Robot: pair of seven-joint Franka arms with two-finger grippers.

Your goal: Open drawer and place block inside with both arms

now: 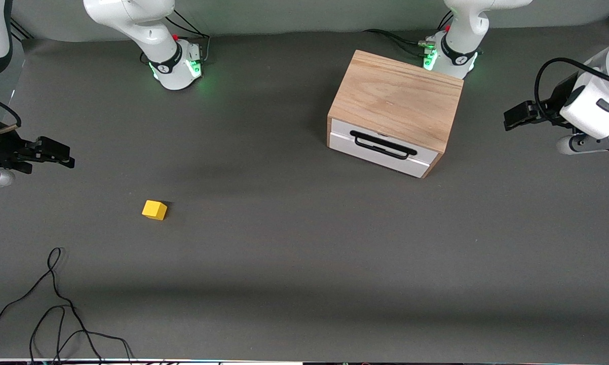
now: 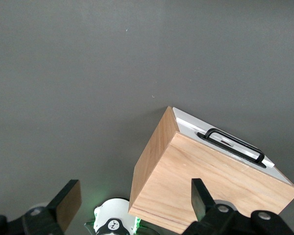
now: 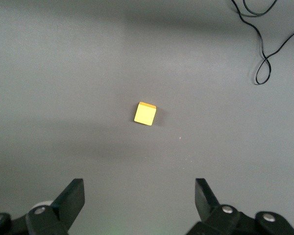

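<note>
— Where do the arms stand?
— Both wait raised at the table's (image 1: 304,263) ends. The left gripper (image 1: 512,117) hangs over the left arm's end, wrist bent, fingers (image 2: 201,196) spread and empty. The right gripper (image 1: 61,154) hangs over the right arm's end, pointing down, fingers (image 3: 71,198) spread too.

— And the task's things?
— The block (image 1: 154,209) lies on bare tabletop toward the right arm's end. The cabinet (image 1: 398,96) sits near the left arm's base at the table's base edge, its drawer (image 1: 380,149) shut, handle (image 1: 383,144) untouched. Cables (image 1: 56,304) trail at the corner nearest the camera.
</note>
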